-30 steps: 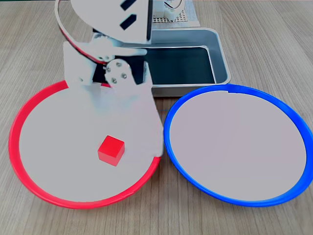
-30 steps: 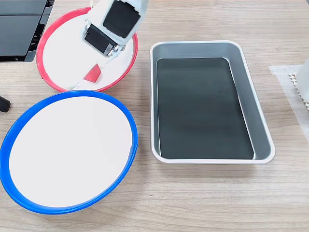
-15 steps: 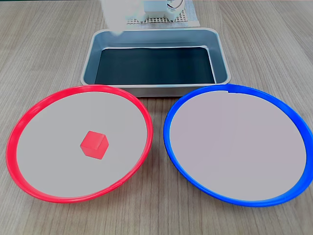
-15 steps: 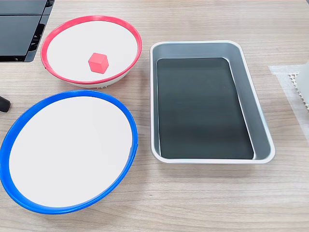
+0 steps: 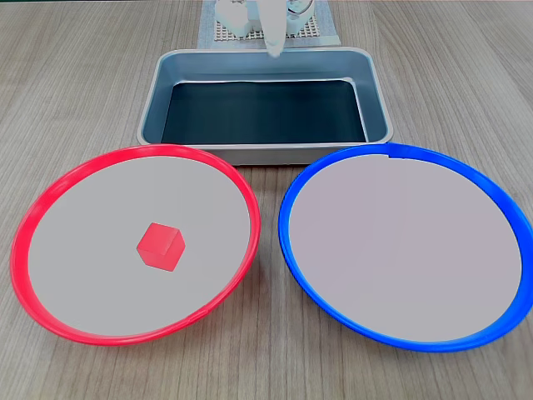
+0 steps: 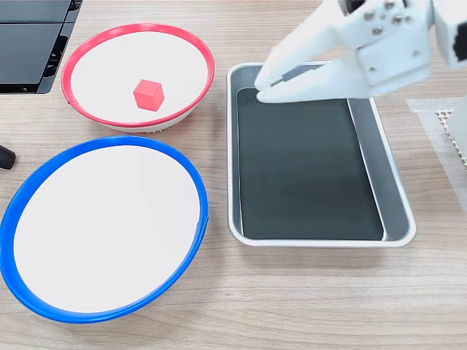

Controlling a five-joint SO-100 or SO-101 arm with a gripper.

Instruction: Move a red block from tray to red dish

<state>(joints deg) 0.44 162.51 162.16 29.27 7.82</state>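
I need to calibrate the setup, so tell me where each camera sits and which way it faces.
A fixed view: in front, angled down past the red-rimmed round dish and blue-rimmed round dish toward the silver metal tray; a white arm tip shows at top.
Another fixed view: high, looking down at the tray's short side; the white tool hangs over it.
Shared: the small red cube in the red-rimmed dish.

wooden table (image 5: 75,75), tray (image 5: 379,108), red dish (image 5: 33,217), blue dish (image 5: 287,208)
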